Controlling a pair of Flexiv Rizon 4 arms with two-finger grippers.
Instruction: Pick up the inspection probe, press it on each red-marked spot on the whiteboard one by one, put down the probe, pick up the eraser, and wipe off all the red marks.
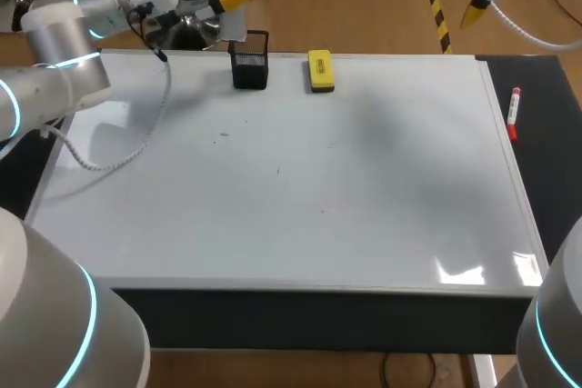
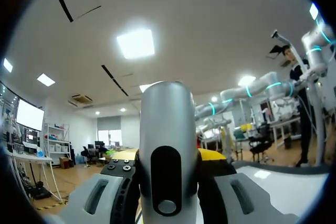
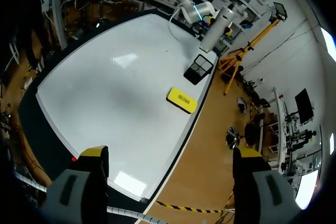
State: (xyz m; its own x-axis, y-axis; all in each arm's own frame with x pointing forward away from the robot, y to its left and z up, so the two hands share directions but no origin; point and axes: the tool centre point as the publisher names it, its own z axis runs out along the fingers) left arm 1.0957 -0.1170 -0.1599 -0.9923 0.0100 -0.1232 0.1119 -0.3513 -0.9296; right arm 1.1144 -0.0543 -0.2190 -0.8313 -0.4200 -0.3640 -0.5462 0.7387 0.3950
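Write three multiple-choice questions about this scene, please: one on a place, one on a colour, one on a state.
1. Where is the eraser?
A. on the floor
B. on the whiteboard, beside the holder
C. inside the holder

2. What colour is the eraser?
A. red
B. blue
C. yellow

3. How is the right gripper?
A. open and empty
B. shut on the eraser
C. shut on the holder

Answers:
1 B: the head view shows it lying on the whiteboard, next to the holder.
2 C: its top is yellow in both views that show it.
3 A: its fingers stand wide apart with nothing between them.
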